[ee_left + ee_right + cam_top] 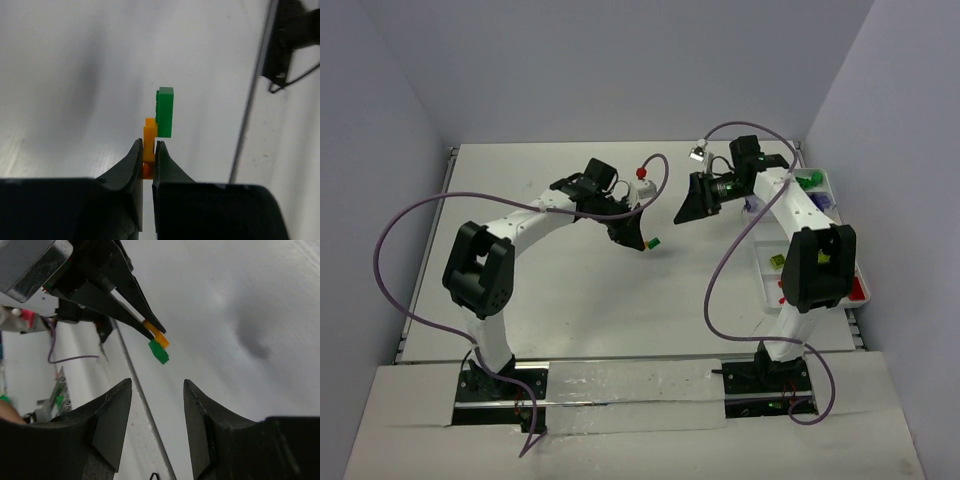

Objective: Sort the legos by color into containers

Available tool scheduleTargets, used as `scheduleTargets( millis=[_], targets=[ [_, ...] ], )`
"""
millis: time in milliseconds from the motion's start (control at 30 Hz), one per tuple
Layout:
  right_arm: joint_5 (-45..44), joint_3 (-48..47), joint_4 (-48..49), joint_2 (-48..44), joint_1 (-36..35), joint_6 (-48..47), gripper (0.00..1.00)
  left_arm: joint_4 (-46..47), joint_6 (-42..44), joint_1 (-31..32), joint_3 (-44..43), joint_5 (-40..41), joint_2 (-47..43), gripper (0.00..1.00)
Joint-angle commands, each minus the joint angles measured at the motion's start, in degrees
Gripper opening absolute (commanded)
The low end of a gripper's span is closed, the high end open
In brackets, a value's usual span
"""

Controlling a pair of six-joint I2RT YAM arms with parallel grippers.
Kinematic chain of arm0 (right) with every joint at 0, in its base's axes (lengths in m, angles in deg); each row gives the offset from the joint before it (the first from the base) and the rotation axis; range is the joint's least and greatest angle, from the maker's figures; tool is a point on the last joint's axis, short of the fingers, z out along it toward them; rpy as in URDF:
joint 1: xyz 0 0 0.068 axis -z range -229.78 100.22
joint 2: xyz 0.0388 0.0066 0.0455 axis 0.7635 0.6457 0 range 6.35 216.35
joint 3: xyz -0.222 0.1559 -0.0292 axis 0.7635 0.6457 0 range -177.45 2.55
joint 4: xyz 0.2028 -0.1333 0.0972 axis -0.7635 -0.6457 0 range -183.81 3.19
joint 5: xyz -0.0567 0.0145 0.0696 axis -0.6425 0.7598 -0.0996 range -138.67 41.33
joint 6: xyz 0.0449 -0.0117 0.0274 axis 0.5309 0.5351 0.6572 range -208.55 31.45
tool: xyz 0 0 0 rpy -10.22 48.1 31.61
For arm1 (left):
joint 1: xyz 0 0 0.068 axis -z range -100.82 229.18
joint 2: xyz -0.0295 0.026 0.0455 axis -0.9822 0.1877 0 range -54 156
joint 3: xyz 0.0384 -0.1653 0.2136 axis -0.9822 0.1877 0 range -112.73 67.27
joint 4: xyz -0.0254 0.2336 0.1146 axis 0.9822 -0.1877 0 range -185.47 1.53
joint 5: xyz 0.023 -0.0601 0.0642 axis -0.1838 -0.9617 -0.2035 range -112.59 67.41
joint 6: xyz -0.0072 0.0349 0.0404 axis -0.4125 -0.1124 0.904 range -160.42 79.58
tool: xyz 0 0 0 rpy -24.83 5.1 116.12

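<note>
Your left gripper is pinching an orange brick between fingertips that are closed down tight on it. A green brick is clipped onto the orange one and is sticking out beyond the tips. The green brick is touching neither finger. The pair is hanging in the air over the middle of the white table, a little toward its far side.

Your right gripper is hovering just to the right of the two bricks and pointing left at them. Its jaws are standing apart with nothing between them, and it is not touching either brick.

The white tray is lying along the right edge of the table, running from near to far. Green legos are sitting in its far end, with purple legos just nearer. A lime-yellow lego is lying further toward you, and red legos are resting at the near end. Your right arm is crossing over the tray and hiding its middle, so the dividers there cannot be made out.

Purple cables are looping off both arms. A clear plastic strip is running along the near edge between the two bases. Any lettering on the arms is too small to read.
</note>
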Motion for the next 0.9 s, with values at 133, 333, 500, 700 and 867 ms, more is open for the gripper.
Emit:
scheduleTargets(
  millis=[133,333,500,700,867],
  targets=[
    [13.2,-0.1,1.6,2.6,-3.4,-1.2,0.51,-0.6,-1.0,0.1,-1.2,-19.1,-4.1,0.0],
    [12.8,0.9,2.3,1.8,-4.7,-1.7,0.5,2.5,-6.4,-1.1,-0.9,-23.8,-3.1,0.0],
    [13.2,1.4,1.7,1.2,-5.2,-2.7,0.5,4.0,-9.6,-2.4,-1.6,-26.7,-1.5,0.0],
    [14.3,0.4,-2.7,1.9,-5.7,-6.7,0.53,4.9,-10.8,-2.8,-1.6,-26.9,-1.3,0.0],
    [15.9,-0.1,-4.1,1.7,-6.0,-8.0,0.57,4.8,-10.7,-2.8,-1.6,-27.0,-0.9,0.0]
  ],
)
